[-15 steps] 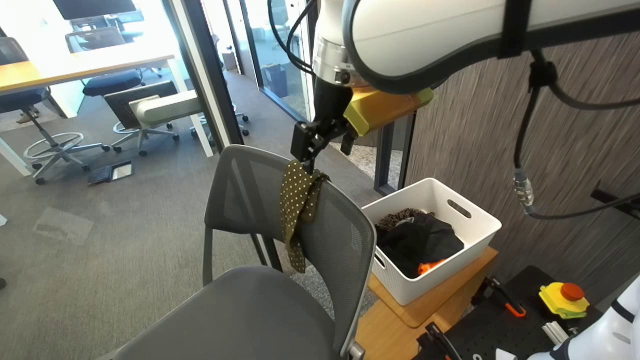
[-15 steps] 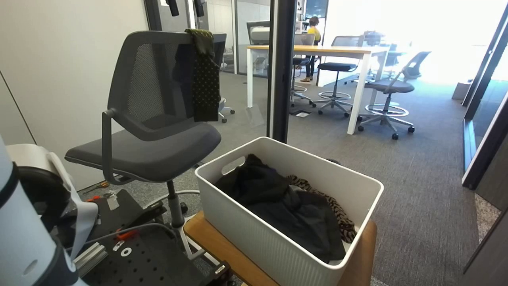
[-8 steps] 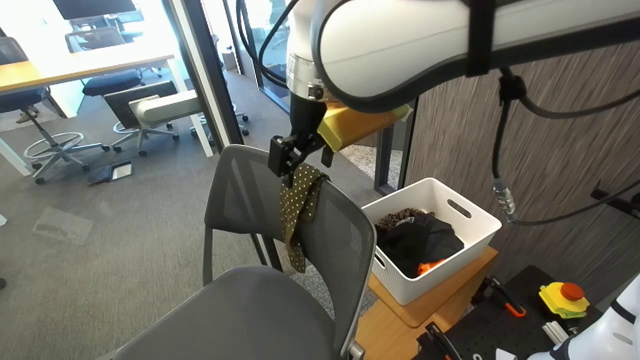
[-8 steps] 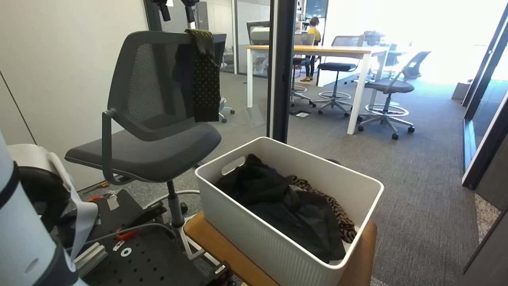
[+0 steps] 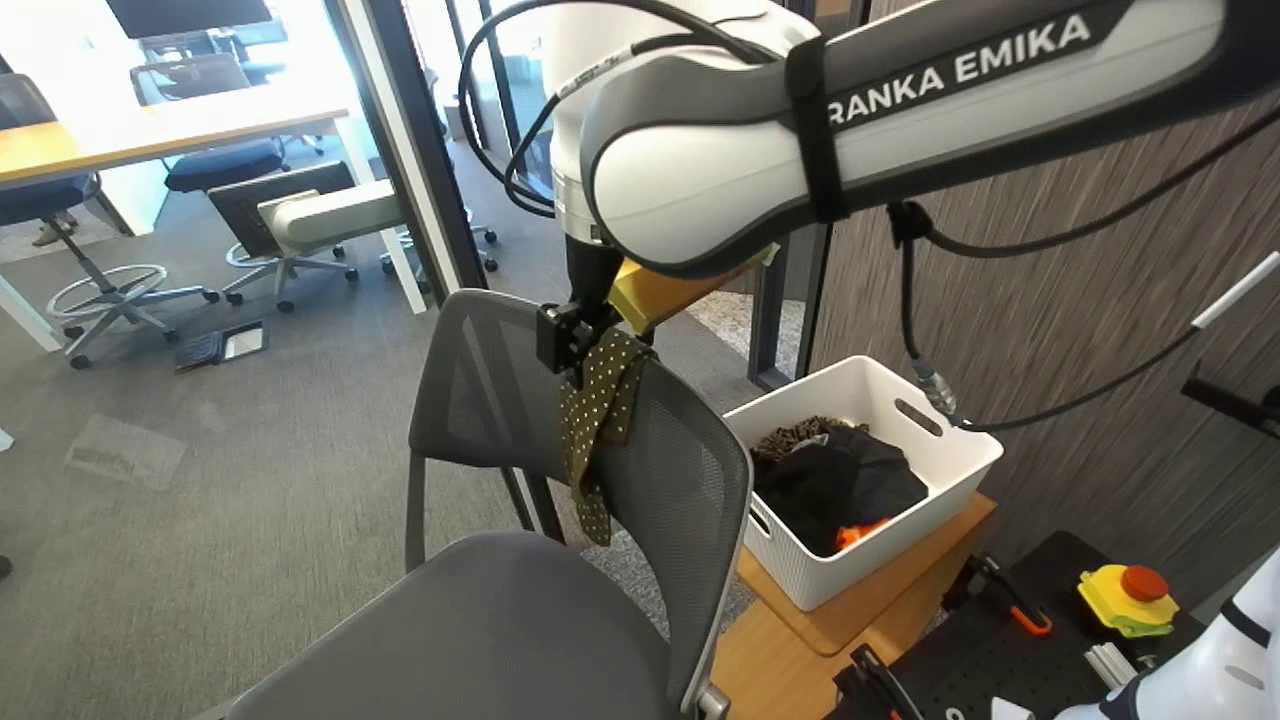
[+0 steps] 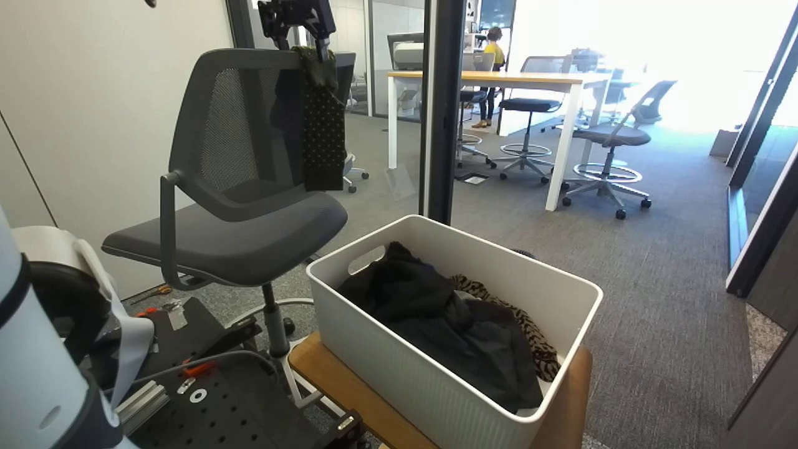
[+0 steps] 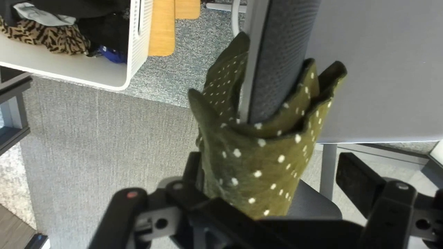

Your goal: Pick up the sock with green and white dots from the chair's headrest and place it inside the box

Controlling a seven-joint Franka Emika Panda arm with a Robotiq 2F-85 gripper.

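Extends the white and dark-grey arm (image 5: 920, 120) from the upper right in an exterior view, with a downward bend to the wrist (image 5: 575, 212), and points the gripper (image 5: 610, 357) down. Holds the two fingers (image 7: 361, 183) well apart in the wrist view, with a wide gap between. Shows the pale lower link (image 6: 37, 374) only partly, at the edge of both exterior views.

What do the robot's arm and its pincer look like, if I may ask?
The arm is rounded and white with dark grey edging, a black strap, white "RANKA EMIKA" lettering and black cables. A yellow block shows beneath it. The pincer is black and angular, with two blocky fingers and a small red dot.
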